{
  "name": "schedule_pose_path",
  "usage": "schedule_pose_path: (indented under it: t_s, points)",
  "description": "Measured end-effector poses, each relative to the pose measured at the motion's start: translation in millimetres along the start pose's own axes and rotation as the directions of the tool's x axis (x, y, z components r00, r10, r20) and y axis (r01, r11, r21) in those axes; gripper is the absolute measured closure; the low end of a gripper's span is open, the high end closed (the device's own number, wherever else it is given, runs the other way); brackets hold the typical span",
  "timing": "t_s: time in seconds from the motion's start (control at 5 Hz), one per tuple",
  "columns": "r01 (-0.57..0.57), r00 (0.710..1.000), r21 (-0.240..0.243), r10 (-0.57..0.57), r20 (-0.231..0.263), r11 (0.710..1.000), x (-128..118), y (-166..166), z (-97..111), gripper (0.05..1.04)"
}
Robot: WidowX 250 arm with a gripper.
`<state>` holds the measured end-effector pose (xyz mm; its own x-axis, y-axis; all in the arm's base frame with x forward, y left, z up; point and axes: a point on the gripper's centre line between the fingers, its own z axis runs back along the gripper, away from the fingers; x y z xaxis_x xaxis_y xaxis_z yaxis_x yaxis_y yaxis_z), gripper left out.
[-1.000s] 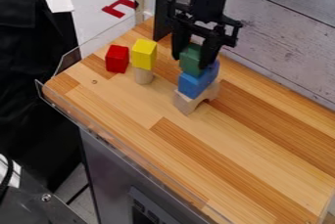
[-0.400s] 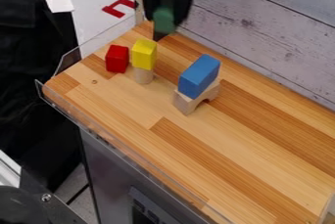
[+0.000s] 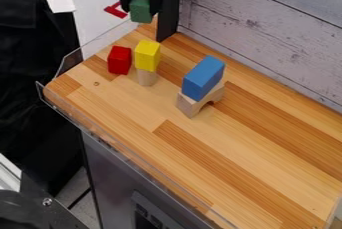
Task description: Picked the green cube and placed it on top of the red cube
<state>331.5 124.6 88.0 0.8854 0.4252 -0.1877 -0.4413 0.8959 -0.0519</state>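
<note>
While hand (image 3: 141, 13) points down, green cube (image 3: 140, 7) hangs gripped.

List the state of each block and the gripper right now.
Gripper: jaws closed on the green cube
Green cube: held aloft
Red cube: on counter, nothing on top
Yellow block: upright on cylinder
Cylinder: standing on end
Blue block: atop arch
Arch: opening down

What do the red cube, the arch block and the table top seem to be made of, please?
Red cube: likely painted wood, smooth and slightly glossy, though plastic is possible; no grain shows.
Arch block: probably bare, unpainted wood, judging by its pale tan, matt faces.
Table top: wood, or a wood-look surface, smooth; joined strips in light and darker brown show.
</note>
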Motion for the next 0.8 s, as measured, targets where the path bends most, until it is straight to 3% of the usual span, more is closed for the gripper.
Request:
schedule_pose_path:
  t_s: [0.4,0.8]
  points:
    - [-0.051,0.997,0.023,0.052,-0.057,0.998,8.8,23.1,-22.7,0.526]
    - [-0.065,0.996,0.015,0.065,-0.059,0.998,8.8,34.3,-21.8,0.526]
